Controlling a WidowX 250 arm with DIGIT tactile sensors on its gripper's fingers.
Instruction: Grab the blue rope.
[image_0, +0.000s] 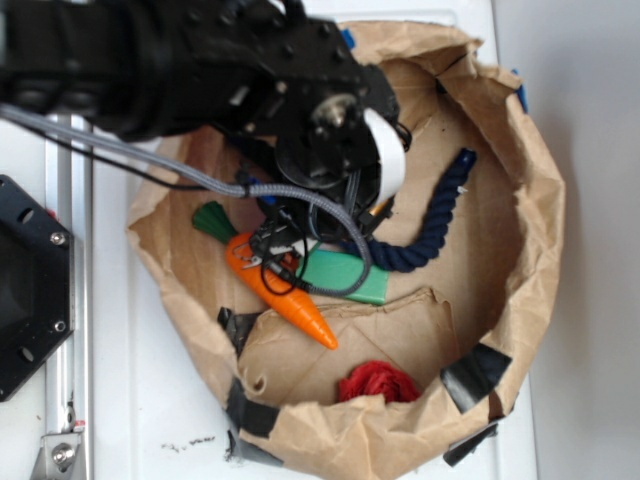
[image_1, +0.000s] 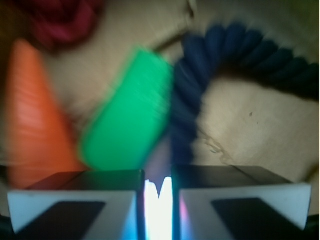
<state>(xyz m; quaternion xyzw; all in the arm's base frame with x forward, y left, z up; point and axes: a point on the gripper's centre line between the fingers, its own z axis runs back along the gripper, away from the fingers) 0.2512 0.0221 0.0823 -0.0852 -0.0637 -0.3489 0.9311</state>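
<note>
Lying inside the brown paper bag (image_0: 520, 240) in the exterior view, the blue rope (image_0: 432, 222) curves from a blunt end near the bag's right wall down and left toward the green block (image_0: 345, 275). An orange carrot (image_0: 285, 295) with a green top lies left of the block, and a red rope knot (image_0: 378, 382) sits near the bag's lower rim. The black arm (image_0: 200, 70) hangs over the bag and hides its gripper here; a grey braided cable (image_0: 300, 195) loops beneath it.

In the wrist view, blurred, the gripper (image_1: 158, 200) shows its two pads nearly together, a thin bright gap between them, nothing clamped. The rope arcs from upper right down to just above the pads, beside the green block, with the carrot at left
</note>
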